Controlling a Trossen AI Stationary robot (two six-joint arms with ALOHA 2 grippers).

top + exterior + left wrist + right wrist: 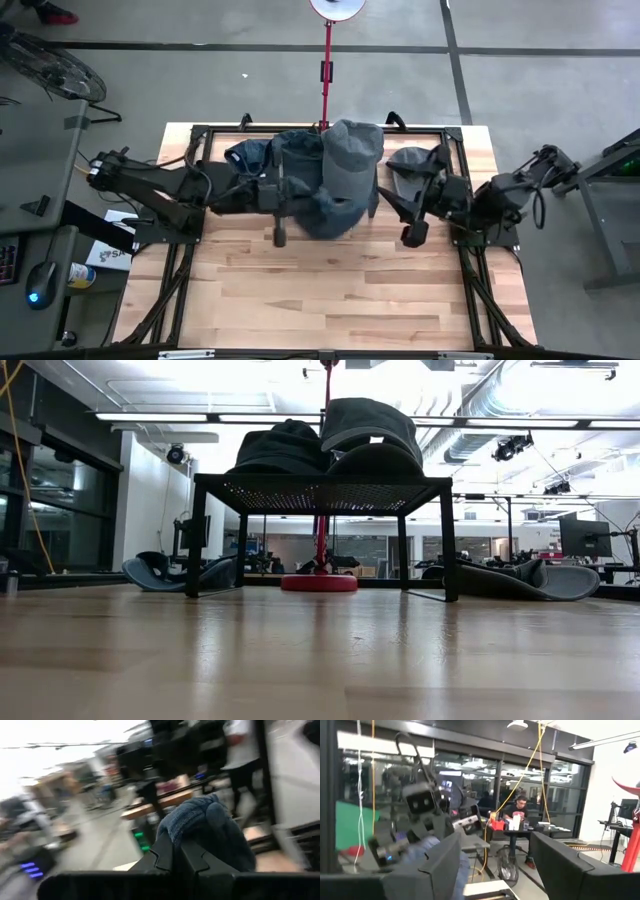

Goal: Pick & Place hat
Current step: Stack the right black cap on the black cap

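Note:
My left gripper [298,200] [177,851] reaches in from the table's left and is shut on a blue cloth hat [330,212] [210,827] above the black mesh rack [320,482]. A grey hat [352,152] [370,422] and a dark one [285,448] lie on top of the rack. Two more hats lie on the table, one on each side of the rack [252,155] [410,160]. My right gripper [398,212] [495,865] is open, right of the rack, and holds nothing. Neither gripper shows in the low view. My left gripper pinches a bunched fold of the blue hat [192,822] between its two fingers [162,855], coming level from the table's left. The hat bulges out past the fingertips. Whether it rests on the rack or hangs clear, I cannot tell.
A red lamp stand rises behind the rack, its pole [326,70] over the far edge and its base [318,582] under the rack. Bare wooden table [330,290] stretches toward the near edge. A person sits at a desk [520,812] in the room beyond.

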